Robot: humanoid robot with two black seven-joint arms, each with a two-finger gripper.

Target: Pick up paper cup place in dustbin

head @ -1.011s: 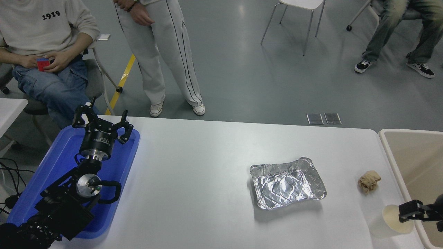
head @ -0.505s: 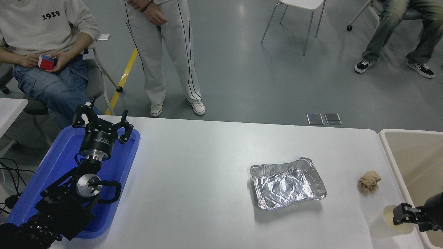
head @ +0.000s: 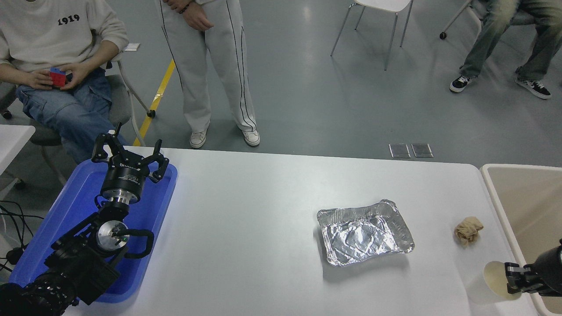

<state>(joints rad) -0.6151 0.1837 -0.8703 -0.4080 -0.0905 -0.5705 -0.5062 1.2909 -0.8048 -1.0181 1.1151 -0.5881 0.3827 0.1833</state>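
Observation:
The paper cup [head: 494, 278] is at the table's front right corner, its open mouth facing up and to the right. My right gripper [head: 513, 278] comes in from the right edge and is shut on the cup's right rim. The beige dustbin [head: 492, 184] stands just to the right of the table; only its left part shows. My left arm is parked at the lower left over the blue tray, its gripper [head: 129, 153] open and empty.
A silver foil tray [head: 395, 210] sits right of the table's middle. A crumpled tan paper ball [head: 468, 229] lies between it and the dustbin. The blue plastic tray [head: 70, 206] is at the left edge. People sit and stand beyond the table's far side.
My right gripper has moved down and a little left at the cup's rim, and the cup has shifted slightly left and toward me with it. The left arm has not moved.

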